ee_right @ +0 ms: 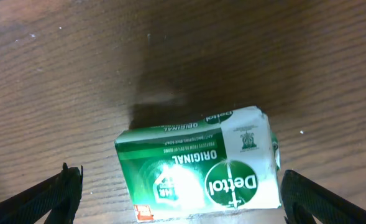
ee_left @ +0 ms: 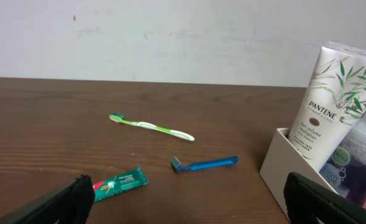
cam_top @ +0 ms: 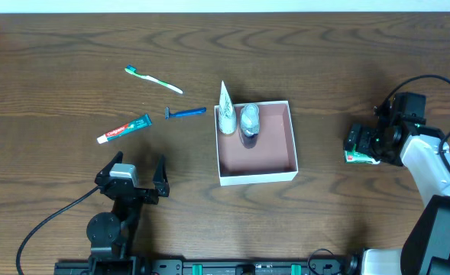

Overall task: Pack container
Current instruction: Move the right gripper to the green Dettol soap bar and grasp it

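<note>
While right pincer (ee_right: 179,186) hangs released, fingers spread either side of Dettol soap packet (ee_right: 195,168) on counter (cam_top: 56,61): drop lower, centre packet between fingers, square wrist to skewed carton, close firmly. Lift clear before swinging over. Container (cam_top: 257,176) well apart to this pincer's left, Pantene tube (ee_left: 335,99) and bottle (cam_top: 250,121) inside. Left pincer (cam_top: 137,174) released, empty; container near its right.

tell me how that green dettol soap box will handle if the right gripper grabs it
The soap box looks like a flat-sided carton, so it is probably stiff and unlikely to roll. Its rumpled end flap suggests thin card that may dent under a hard squeeze.
</note>
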You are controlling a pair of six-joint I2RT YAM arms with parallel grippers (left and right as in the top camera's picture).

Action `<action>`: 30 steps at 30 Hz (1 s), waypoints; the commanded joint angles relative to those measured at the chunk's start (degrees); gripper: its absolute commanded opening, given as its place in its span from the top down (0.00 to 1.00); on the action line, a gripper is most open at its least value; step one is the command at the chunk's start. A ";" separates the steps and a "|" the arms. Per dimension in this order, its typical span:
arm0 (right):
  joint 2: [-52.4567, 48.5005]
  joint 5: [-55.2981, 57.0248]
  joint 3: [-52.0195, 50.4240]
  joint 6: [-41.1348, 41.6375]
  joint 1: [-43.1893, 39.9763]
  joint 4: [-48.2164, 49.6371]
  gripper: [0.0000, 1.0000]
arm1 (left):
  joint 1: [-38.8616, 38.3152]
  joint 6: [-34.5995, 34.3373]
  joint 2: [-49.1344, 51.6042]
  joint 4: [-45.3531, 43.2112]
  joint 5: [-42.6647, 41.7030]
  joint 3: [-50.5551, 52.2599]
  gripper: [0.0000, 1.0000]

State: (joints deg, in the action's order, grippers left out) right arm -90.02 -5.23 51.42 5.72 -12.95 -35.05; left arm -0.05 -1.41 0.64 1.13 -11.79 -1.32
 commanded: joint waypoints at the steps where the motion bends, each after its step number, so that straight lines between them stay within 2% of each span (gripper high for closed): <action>1: -1.92 0.87 -0.17 -1.79 -0.55 0.50 0.01 | 0.26 0.74 0.00 1.81 -0.74 1.09 0.02; 20: -10.12 2.19 -0.17 -3.72 -0.52 5.35 0.02 | 0.26 0.74 0.00 1.81 -0.74 1.09 0.02; 23: -10.43 2.19 -0.17 -3.67 -0.52 5.35 0.13 | 0.26 0.74 0.00 1.81 -0.74 1.09 0.02; 27: -10.40 2.19 -0.17 -3.58 -0.52 5.42 0.38 | 0.26 0.74 0.00 1.81 -0.74 1.09 0.02; 30: -10.36 2.19 0.04 -2.99 -0.55 5.42 0.43 | 0.26 0.74 0.00 1.81 -0.74 1.09 0.02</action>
State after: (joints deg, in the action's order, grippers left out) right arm -98.37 -3.99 52.45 2.70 -13.08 -29.30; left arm -0.05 -1.41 0.64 1.13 -11.79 -1.32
